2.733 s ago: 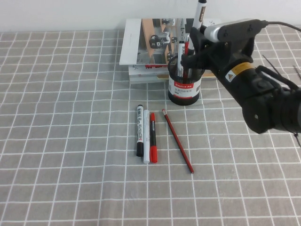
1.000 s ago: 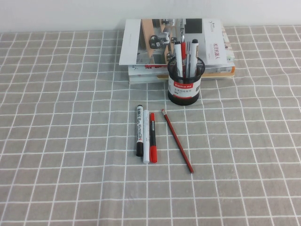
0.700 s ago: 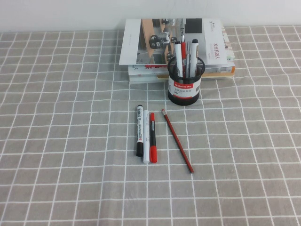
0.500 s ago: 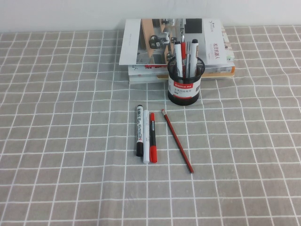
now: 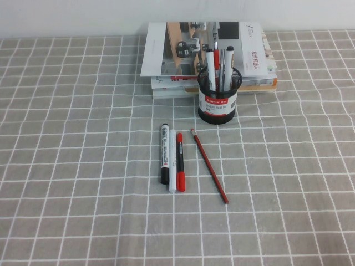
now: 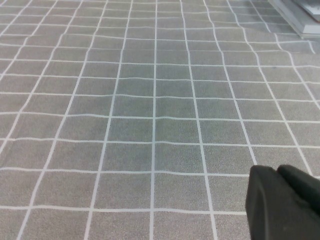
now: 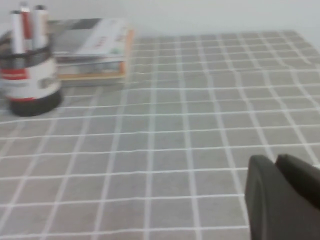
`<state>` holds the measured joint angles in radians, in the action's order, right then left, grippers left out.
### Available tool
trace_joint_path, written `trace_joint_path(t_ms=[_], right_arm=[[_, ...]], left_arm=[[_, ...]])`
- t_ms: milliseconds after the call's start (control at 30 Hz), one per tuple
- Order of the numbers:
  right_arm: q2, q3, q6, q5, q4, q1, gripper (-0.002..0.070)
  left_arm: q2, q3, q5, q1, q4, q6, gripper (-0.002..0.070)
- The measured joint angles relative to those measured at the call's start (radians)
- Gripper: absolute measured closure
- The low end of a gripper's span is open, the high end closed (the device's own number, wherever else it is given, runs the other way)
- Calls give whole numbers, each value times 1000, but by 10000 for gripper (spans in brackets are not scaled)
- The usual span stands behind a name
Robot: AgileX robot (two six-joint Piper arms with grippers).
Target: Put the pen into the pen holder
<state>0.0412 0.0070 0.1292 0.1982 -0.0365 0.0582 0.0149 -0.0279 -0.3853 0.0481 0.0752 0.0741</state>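
Note:
The pen (image 5: 229,62), a white marker with a black cap, stands upright inside the pen holder (image 5: 217,102), a black mesh cup with a white label band, among other pens. The holder also shows in the right wrist view (image 7: 30,82), far from my right gripper (image 7: 274,159). Neither arm shows in the high view. My right gripper is shut and empty, low over bare cloth. My left gripper (image 6: 276,170) is shut and empty over bare cloth too.
A second black-and-white marker (image 5: 165,153), a white pen (image 5: 172,162), a red pen (image 5: 180,162) and a red pencil (image 5: 209,165) lie in front of the holder. A stack of books (image 5: 177,52) lies behind it. A grey checked cloth covers the table.
The right arm, which held the marker over the holder 2.7 s ago, has left the high view. The marker now stands in the holder. Nothing on the table has moved in the last second.

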Motion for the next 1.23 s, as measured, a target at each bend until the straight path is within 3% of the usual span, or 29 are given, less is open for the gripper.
trace_joint_path(t_ms=[200, 500, 1233], right_arm=[[-49, 19, 0, 40, 0, -88, 689], [-49, 20, 0, 163, 2, -88, 689], [-49, 20, 0, 173, 10, -6, 689]], left_arm=[[0, 0, 0, 0, 0, 0, 678], [0, 0, 0, 0, 0, 0, 678], [0, 0, 0, 0, 0, 0, 678]])
